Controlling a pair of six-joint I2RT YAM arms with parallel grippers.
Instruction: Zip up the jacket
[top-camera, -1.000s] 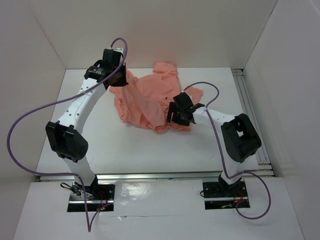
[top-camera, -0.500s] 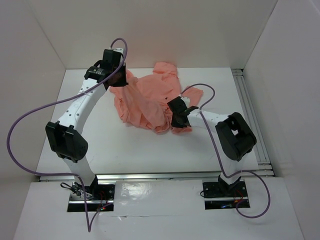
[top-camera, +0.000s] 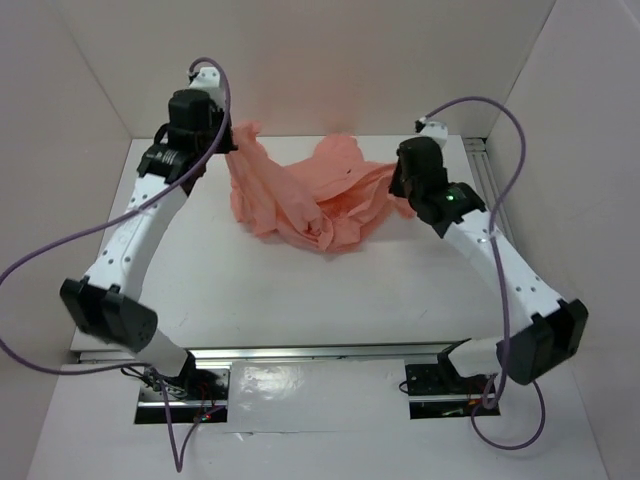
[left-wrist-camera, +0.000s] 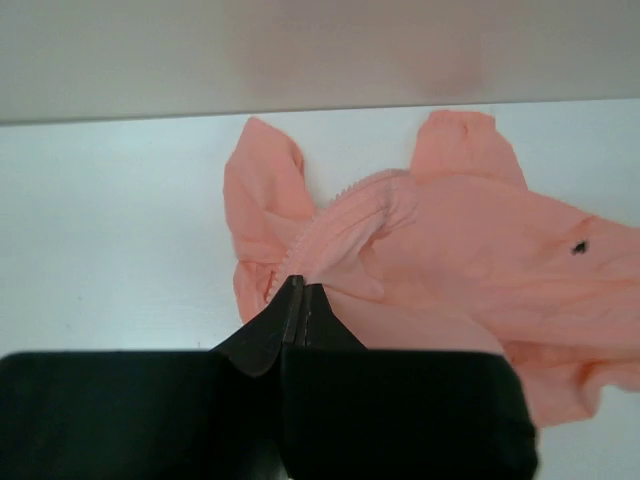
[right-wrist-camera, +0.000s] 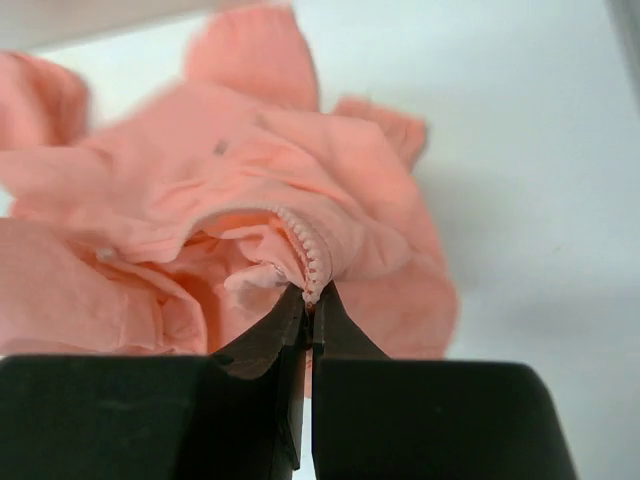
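Now, left gripper (top-camera: 232, 143): my fingers are pressed together on a fold of the jacket (top-camera: 310, 200), at its left end, near the back wall.
Right gripper (top-camera: 397, 186): my fingers are likewise pinched tight on the jacket's right end, just at the foot of a row of zipper teeth (right-wrist-camera: 302, 245).
Jacket's place: over the far half of the table (top-camera: 300, 290), strung between my two grips, with its bunched middle sagging low toward the tabletop.
Long axis: left to right across the table, from one grip to the other.
Zipper teeth: in the right wrist view they run up and away from my fingertips, curving left along a folded edge.
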